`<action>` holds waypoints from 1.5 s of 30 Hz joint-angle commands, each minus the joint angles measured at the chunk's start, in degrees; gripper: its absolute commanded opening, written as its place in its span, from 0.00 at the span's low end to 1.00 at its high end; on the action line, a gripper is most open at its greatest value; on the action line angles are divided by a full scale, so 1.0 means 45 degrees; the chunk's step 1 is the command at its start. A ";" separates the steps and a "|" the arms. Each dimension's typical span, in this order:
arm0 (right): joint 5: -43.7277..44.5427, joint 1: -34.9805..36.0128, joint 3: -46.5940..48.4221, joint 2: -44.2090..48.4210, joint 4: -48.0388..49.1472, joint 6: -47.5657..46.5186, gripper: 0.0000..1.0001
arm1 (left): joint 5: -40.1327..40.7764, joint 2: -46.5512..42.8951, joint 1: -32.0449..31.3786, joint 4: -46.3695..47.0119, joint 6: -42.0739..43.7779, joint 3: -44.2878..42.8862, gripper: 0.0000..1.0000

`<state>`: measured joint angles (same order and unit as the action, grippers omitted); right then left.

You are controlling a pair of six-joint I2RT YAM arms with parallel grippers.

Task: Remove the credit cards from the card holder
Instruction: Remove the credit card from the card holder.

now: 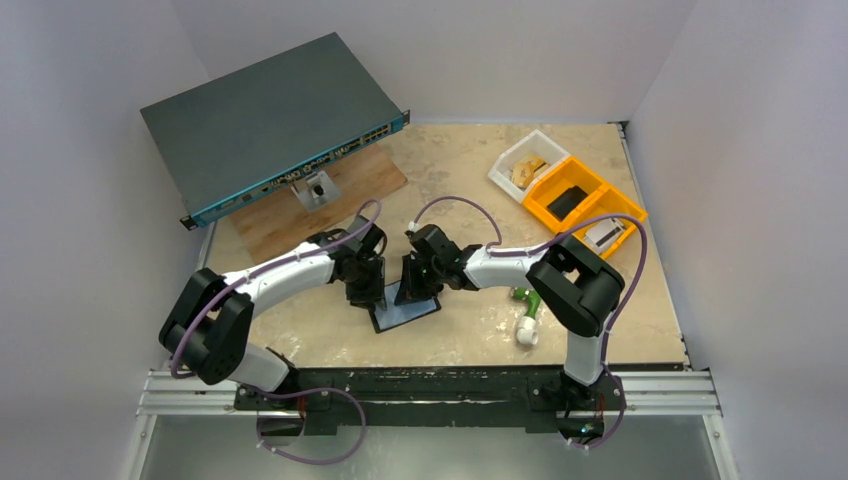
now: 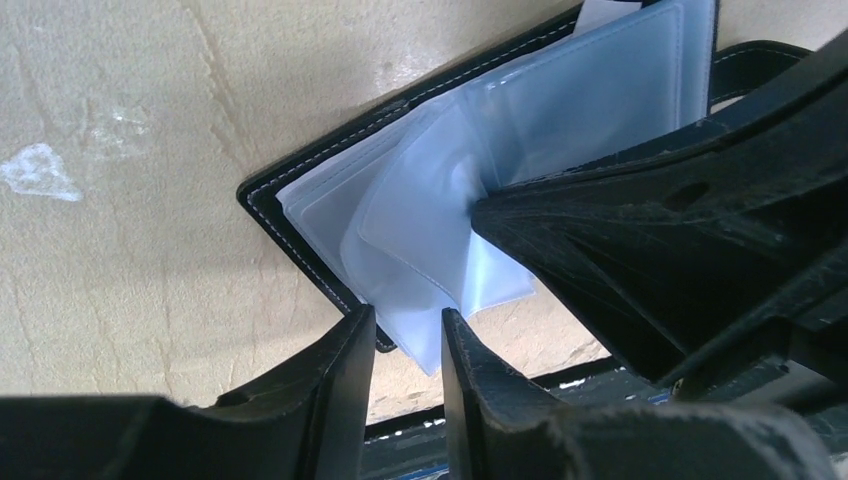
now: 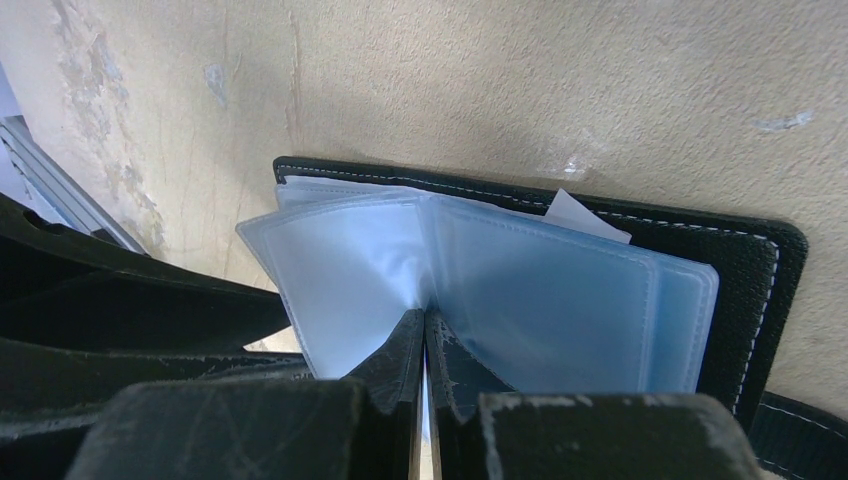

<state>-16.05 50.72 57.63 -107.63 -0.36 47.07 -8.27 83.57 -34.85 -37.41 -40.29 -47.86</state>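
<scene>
Lying unfolded on the table (image 1: 470, 180) between both arms, the card holder (image 3: 745, 290) shows its fanned plastic sleeves (image 3: 560, 300). The left gripper (image 2: 406, 318) stands a little apart at their corner, holding nothing; the right gripper (image 3: 424, 320) is pressed together, seemingly pinching one edge.

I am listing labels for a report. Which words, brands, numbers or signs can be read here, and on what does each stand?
No text can be read.
Network switch: front markings too small to read.
Card holder and its pale plastic sleeves: no print shows.
</scene>
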 commanded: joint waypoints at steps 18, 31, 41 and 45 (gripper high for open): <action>-0.0033 0.0355 -0.0551 0.0279 -0.0525 0.0263 0.00 | -0.0833 0.0436 -0.0166 0.1661 -0.0206 -0.0650 0.18; 0.0573 0.0119 -0.0833 0.2229 -0.0621 0.1127 0.20 | -0.0599 0.0368 -0.0164 0.1553 -0.0401 -0.0487 0.00; 0.1880 -0.0301 -0.0827 0.3613 -0.1852 0.0884 0.29 | -0.1583 0.0115 -0.0177 0.1898 -0.0502 -0.0459 0.06; 0.2077 -0.0715 -0.1063 0.4166 -0.2146 0.0707 0.29 | -0.2338 0.0155 -0.0219 0.2363 -0.0753 -0.0544 0.14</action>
<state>-9.72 49.17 53.87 -92.27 -7.51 51.22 -14.46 85.58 -35.40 -30.30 -41.93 -49.60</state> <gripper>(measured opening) 0.289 0.124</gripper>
